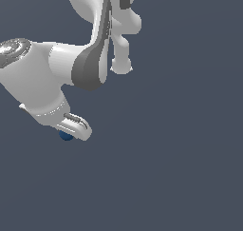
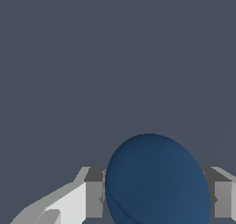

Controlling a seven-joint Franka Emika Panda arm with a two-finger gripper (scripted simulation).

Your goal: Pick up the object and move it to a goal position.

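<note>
The object is a small dark blue ball (image 2: 156, 181), with a curved seam line along its left side in the wrist view. In the wrist view it fills the space between the two white fingers (image 2: 94, 197), whose pads touch it on either side. My gripper (image 2: 156, 200) is shut on it. In the exterior view the ball (image 1: 65, 136) peeks out from under the white gripper (image 1: 76, 129) at the exterior view's left, mostly hidden by the fingers. No goal marker shows in either view.
The white and grey arm (image 1: 90, 59) reaches down from the top of the exterior view. Behind everything is a plain dark grey-blue background (image 1: 180, 154) with no other objects.
</note>
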